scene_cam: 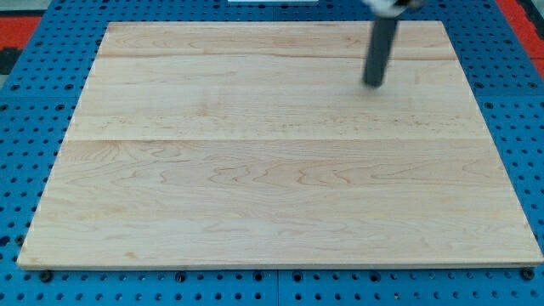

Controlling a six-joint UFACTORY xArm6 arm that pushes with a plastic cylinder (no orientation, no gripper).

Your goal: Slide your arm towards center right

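No hand here, nothing held: my tip [373, 84], the straight dark rod's end, rests on the pale wooden plank surface [255, 195] at about two o'clock. No blocks show. Centre right lies toward four o'clock.

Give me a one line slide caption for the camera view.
My tip rests near the upper right of a bare wooden board on a blue pegboard; no blocks in sight.

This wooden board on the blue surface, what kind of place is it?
Probably a robot lab bench: a bare wooden board lies on a blue perforated table, and my tip rests near its top right. No blocks show.
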